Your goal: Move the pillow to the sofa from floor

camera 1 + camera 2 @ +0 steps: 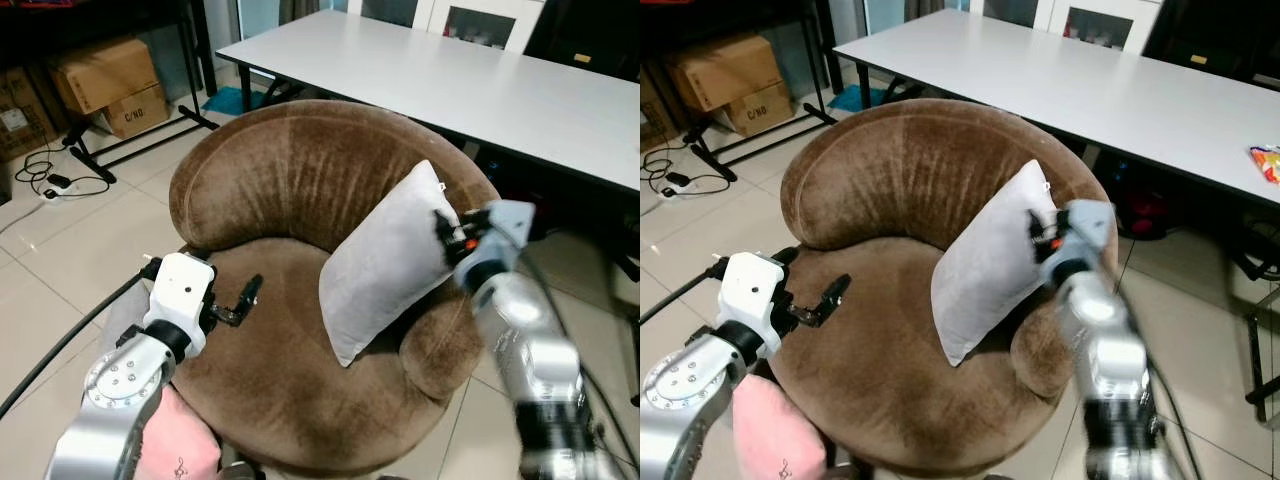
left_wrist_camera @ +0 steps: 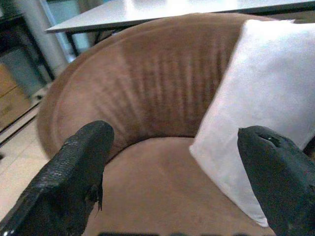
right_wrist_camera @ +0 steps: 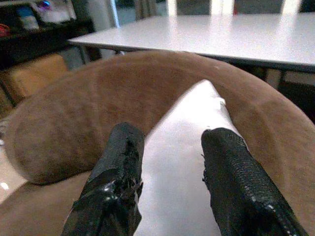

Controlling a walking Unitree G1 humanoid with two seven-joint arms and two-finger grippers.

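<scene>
Grey pillow (image 1: 985, 265) leans upright on the brown sofa (image 1: 900, 180).

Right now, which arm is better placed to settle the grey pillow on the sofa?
The right. The right gripper sits at the pillow's upper edge, fingers open on either side of it. The left gripper hangs open over the sofa seat, apart from the pillow.
</scene>
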